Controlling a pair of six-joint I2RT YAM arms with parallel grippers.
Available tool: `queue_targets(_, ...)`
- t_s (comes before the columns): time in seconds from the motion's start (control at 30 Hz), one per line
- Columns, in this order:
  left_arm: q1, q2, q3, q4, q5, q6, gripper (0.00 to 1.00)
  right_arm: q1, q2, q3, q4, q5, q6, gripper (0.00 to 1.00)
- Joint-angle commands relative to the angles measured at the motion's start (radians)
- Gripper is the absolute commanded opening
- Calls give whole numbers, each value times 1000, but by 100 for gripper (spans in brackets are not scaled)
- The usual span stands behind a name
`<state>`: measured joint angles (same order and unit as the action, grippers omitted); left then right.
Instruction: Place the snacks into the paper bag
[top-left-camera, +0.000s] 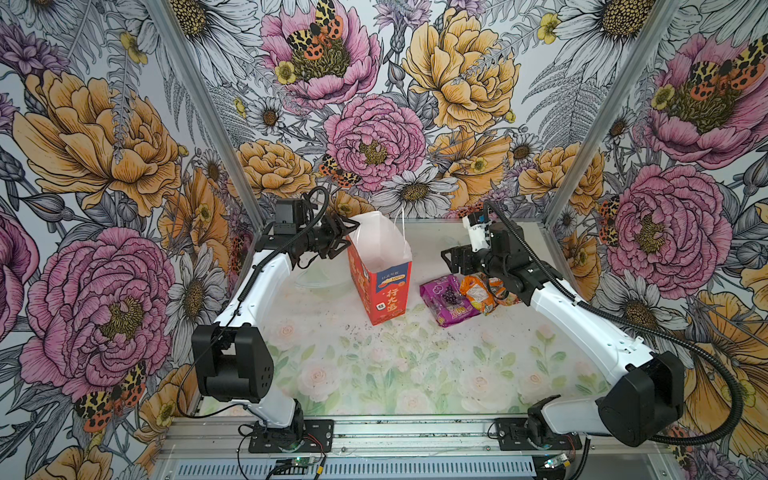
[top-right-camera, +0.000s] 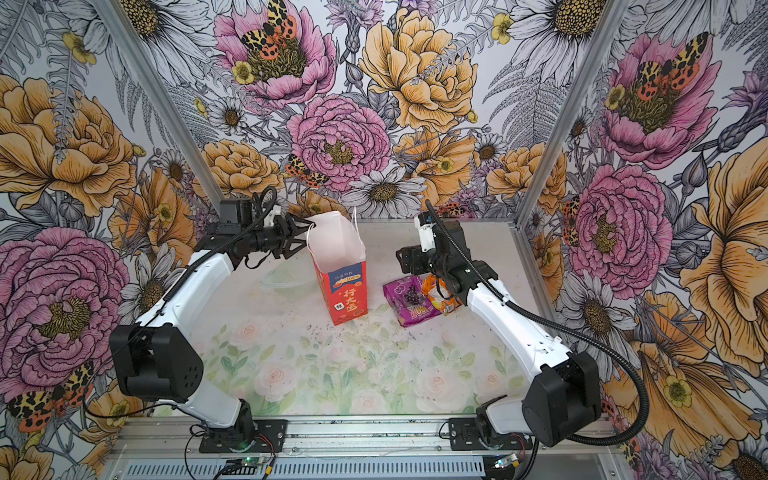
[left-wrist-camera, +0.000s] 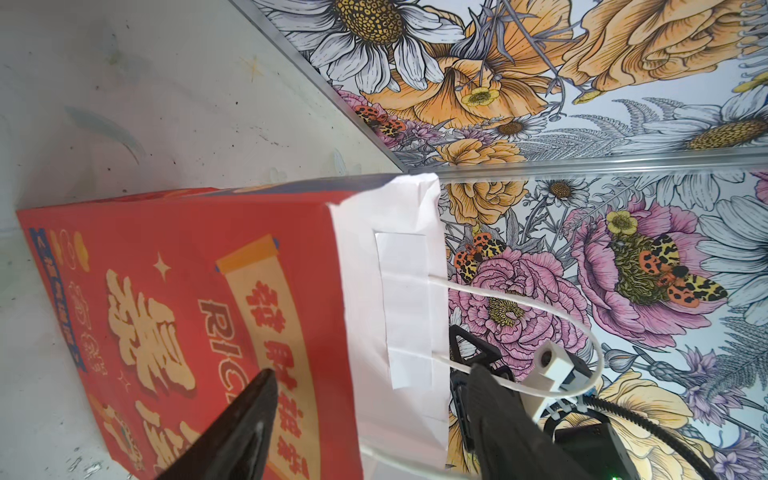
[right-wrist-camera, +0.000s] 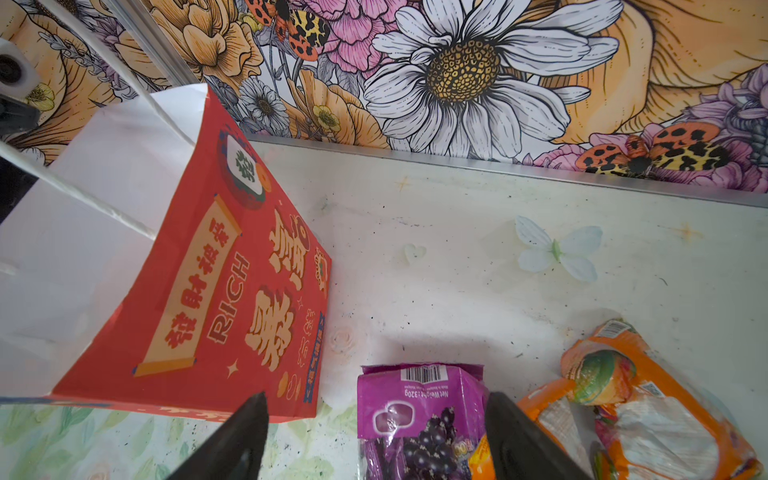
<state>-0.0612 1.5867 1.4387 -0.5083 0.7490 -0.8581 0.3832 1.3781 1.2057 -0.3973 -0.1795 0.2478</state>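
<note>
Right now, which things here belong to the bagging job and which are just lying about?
Job: red paper bag, purple grape packet, orange packets.
Lying about: what looks like a clear dish near the bag.

1. The paper bag (top-left-camera: 380, 286) stands upright on the desk (top-left-camera: 374, 365), towards the back, about midway across.
2. The grape packet (top-left-camera: 446, 301) lies flat to the bag's right, near it but apart.
3. The smaller packets (top-left-camera: 478, 293) lie heaped just right of the grape packet, touching its edge.
4. The left claw (top-left-camera: 347, 240) sits at the bag's upper left rim.
5. The right claw (top-left-camera: 449, 259) hangs above the packets, right of the bag.
</note>
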Motion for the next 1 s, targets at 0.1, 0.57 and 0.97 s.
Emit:
queue_targets(0.1, 38, -55, -4, 7, -33, 13, 94, 6, 13, 22, -2, -15, 9, 84)
queue_targets(0.57, 154, -295, -160, -96, -322, 63, 99, 7, 31, 60, -170, -60, 11, 92)
queue_targets(0.97, 155, -372, -388, -95, -424, 99, 99, 37, 148, 57, -271, 42, 25, 100)
